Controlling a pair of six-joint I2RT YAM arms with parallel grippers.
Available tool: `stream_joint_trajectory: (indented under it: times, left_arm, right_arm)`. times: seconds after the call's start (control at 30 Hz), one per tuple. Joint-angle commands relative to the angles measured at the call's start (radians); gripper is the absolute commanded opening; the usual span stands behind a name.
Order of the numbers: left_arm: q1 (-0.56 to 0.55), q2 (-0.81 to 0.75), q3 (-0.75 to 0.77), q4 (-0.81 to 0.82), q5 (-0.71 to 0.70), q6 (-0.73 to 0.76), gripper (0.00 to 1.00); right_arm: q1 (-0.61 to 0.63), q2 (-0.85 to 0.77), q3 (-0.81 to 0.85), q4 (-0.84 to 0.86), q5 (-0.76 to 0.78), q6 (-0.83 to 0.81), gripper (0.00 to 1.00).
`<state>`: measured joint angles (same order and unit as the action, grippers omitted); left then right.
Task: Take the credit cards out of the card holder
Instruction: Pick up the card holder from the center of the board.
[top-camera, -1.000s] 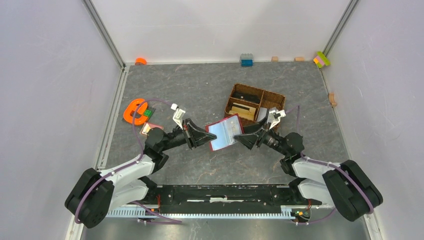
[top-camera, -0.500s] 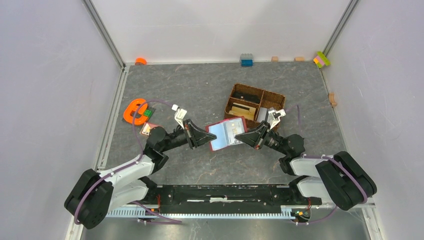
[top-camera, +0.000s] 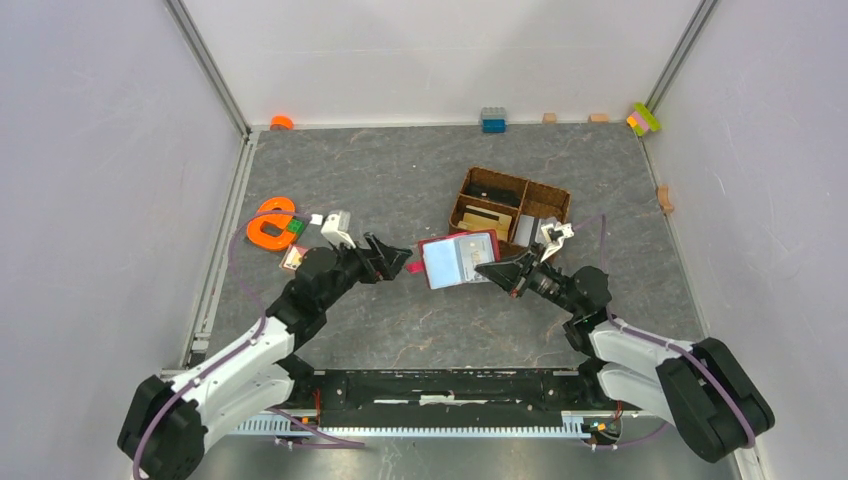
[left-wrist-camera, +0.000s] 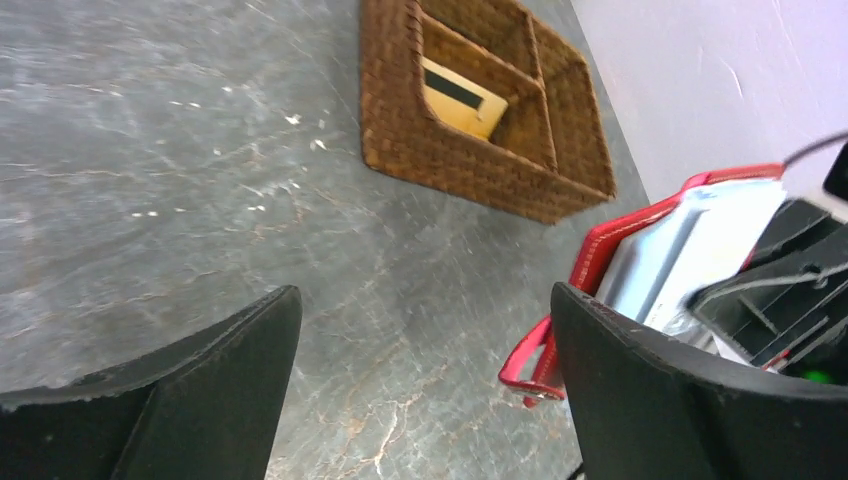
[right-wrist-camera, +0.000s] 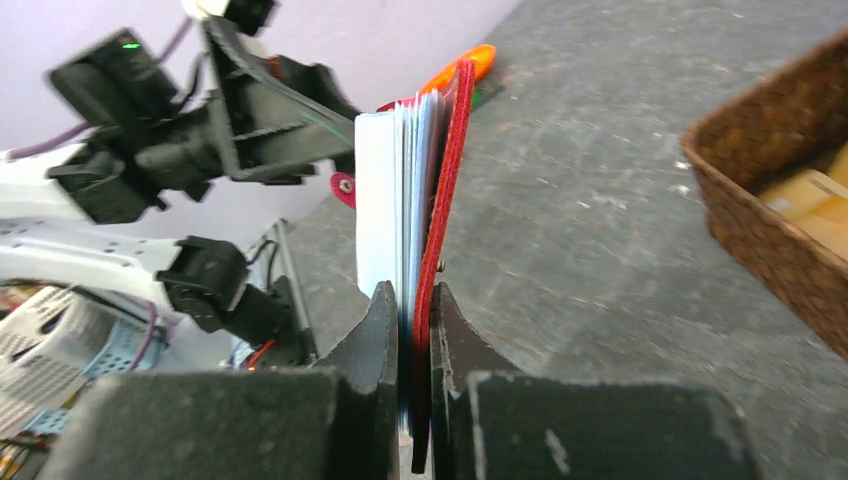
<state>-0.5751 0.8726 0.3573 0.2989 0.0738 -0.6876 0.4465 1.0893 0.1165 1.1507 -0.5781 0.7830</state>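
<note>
The red card holder (top-camera: 458, 260) hangs open above the table's middle, its light blue inner leaves facing up. My right gripper (top-camera: 489, 270) is shut on its right edge; in the right wrist view the right gripper (right-wrist-camera: 412, 300) pinches the red cover (right-wrist-camera: 452, 170) and the stacked white and pale blue inner leaves (right-wrist-camera: 385, 200). My left gripper (top-camera: 397, 263) stands open just left of the holder, apart from it. Seen from the left wrist, the left gripper (left-wrist-camera: 425, 300) holds nothing, with the holder's red edge (left-wrist-camera: 600, 255) behind its right finger.
A brown wicker basket (top-camera: 470, 180) with compartments stands just behind the holder, a tan card (top-camera: 487, 215) lying in it; the basket (left-wrist-camera: 450, 165) also shows in the left wrist view. An orange ring toy (top-camera: 268, 225) lies at the left. Small blocks (top-camera: 492, 120) line the back wall.
My left gripper let go of the card holder, opened wide and drew back to the left. My right gripper closed on the holder's right edge and now holds it alone.
</note>
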Motion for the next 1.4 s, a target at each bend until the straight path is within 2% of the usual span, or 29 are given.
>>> stream_joint_trajectory:
  times: [0.0,0.1,0.2,0.23,0.27,0.3,0.33,0.5,0.63,0.73,0.8,1.17,1.37]
  left_arm:
    - [0.004,-0.112,-0.02,-0.089,-0.202,-0.001,1.0]
    - [0.004,-0.156,-0.044,-0.049,-0.171,-0.009,1.0]
    - [0.002,-0.145,-0.111,0.209,0.079,0.018,1.0]
    - [-0.002,-0.126,-0.121,0.288,0.148,0.02,0.96]
    - [-0.005,-0.102,-0.12,0.352,0.216,0.022,0.88]
    - [-0.007,-0.082,-0.114,0.38,0.265,0.027,0.79]
    - [-0.013,-0.069,-0.108,0.41,0.305,0.031,0.76]
    - [-0.041,-0.025,-0.104,0.459,0.342,0.036,0.75]
    - [-0.071,0.08,-0.068,0.485,0.387,0.038,0.75]
    - [-0.099,0.159,-0.033,0.495,0.436,0.053,0.69]
    - [-0.118,0.19,-0.017,0.496,0.445,0.061,0.68]
    - [-0.14,0.259,0.027,0.477,0.476,0.063,0.65]
    - [-0.14,0.274,0.041,0.45,0.464,0.064,0.63]
  right_arm:
    - [-0.003,-0.063,0.029,-0.203,0.124,-0.131,0.0]
    - [-0.003,-0.059,0.033,-0.217,0.132,-0.136,0.0]
    - [-0.004,-0.031,0.044,-0.213,0.114,-0.13,0.0]
    - [-0.003,-0.023,0.048,-0.211,0.107,-0.128,0.0]
    - [-0.003,-0.015,0.05,-0.212,0.104,-0.127,0.0]
    - [-0.003,-0.013,0.05,-0.217,0.106,-0.128,0.0]
    - [-0.003,-0.014,0.048,-0.223,0.115,-0.13,0.0]
    - [-0.004,-0.036,0.047,-0.239,0.125,-0.144,0.0]
    - [-0.003,-0.041,0.041,-0.236,0.127,-0.146,0.0]
    - [-0.003,-0.041,0.039,-0.225,0.117,-0.142,0.0]
    - [-0.003,-0.041,0.034,-0.212,0.111,-0.136,0.0]
    - [-0.003,-0.029,0.023,-0.147,0.074,-0.109,0.0]
    - [0.0,0.017,0.008,0.006,0.002,-0.043,0.0]
